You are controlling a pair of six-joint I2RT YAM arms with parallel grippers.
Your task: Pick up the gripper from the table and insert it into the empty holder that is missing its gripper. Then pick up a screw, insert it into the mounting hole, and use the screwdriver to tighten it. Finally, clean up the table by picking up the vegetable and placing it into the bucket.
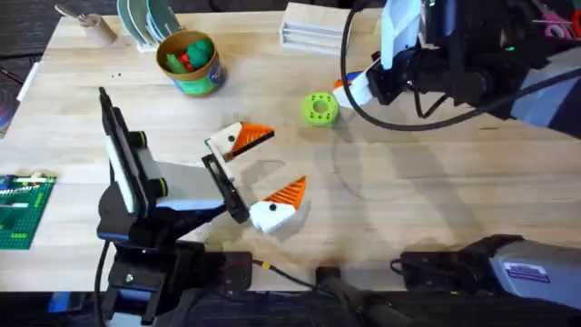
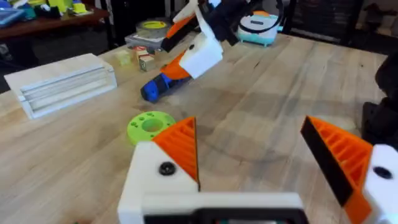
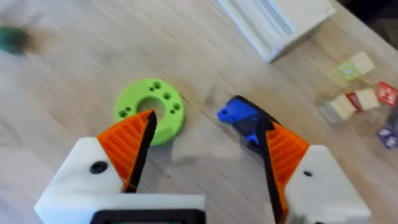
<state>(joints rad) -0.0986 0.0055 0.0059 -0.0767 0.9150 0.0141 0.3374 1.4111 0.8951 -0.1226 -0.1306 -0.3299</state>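
A: While the right claw is hanging over the far right part of the table, what are its fingers doing?

B: They are standing wide apart and gripping nothing. The screwdriver is lying on the table just beyond them, its blue end poking out beside one orange pad, and the green ring-shaped disc is sitting just to the left of it.

A: And the left claw?

B: It is hovering near the middle of the table, fingers spread wide and empty, both wearing orange tips on white mounts.

A: Where is the bucket?

B: It is standing at the far left, near a stack of plates, and is holding green and red toy pieces. Whether the vegetable is among them, I cannot tell.

A: Anything else?

B: A white slotted block is lying at the far edge, behind the disc.
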